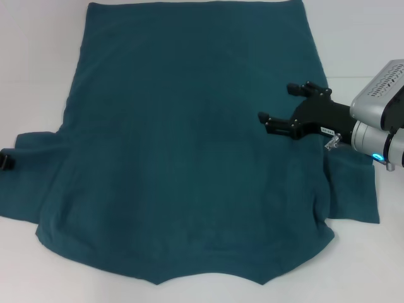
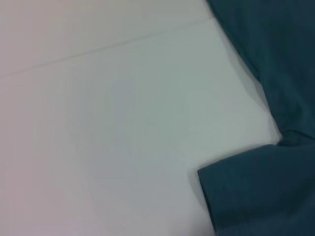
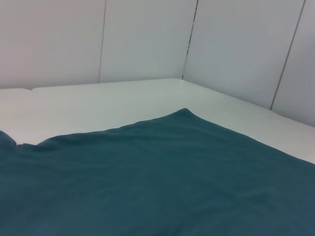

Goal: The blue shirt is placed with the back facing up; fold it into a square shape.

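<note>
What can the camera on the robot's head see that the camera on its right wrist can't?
Only the head view shows the right gripper, fingers spread open above the blue shirt, the shirt's whole outline with both sleeves, and a bit of the left gripper at the left sleeve. Only the right wrist view shows the panelled wall behind the table. Both show the shirt lying flat on the white table.

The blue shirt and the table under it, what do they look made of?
The blue shirt looks like soft matte knit fabric, probably cotton: it lies limp with shallow wrinkles and no shine. The table looks like smooth white laminate or painted board, with a faint seam line.
</note>
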`<action>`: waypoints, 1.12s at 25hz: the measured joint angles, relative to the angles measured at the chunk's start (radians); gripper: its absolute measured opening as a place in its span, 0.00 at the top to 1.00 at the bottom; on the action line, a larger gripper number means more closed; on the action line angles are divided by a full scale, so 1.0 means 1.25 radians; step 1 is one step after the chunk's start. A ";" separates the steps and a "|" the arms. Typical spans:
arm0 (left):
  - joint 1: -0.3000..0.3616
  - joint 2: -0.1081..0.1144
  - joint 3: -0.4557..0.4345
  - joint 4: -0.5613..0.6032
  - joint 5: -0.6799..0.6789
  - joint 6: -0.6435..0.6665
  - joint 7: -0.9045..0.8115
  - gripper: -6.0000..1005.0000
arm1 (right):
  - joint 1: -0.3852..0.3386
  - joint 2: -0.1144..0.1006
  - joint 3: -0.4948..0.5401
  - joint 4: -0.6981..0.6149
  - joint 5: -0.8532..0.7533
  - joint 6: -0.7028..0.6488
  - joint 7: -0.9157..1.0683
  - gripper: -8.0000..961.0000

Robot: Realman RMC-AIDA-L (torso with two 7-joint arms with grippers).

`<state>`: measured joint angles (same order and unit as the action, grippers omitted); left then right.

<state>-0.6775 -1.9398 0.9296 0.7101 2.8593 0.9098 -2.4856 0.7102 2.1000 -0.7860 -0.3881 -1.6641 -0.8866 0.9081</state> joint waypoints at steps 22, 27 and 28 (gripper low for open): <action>0.003 -0.003 0.002 0.008 0.000 0.001 0.000 0.95 | -0.001 0.000 -0.002 0.002 0.000 0.000 0.001 0.02; 0.006 -0.008 0.002 0.040 0.000 0.016 0.000 0.95 | -0.003 0.000 -0.002 0.002 0.000 0.000 0.003 0.02; 0.010 -0.012 0.002 0.064 0.000 0.027 -0.001 0.95 | -0.003 0.000 -0.002 0.003 0.000 0.000 0.003 0.02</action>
<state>-0.6644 -1.9549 0.9327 0.7902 2.8593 0.9432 -2.4870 0.7059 2.1000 -0.7885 -0.3849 -1.6643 -0.8867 0.9115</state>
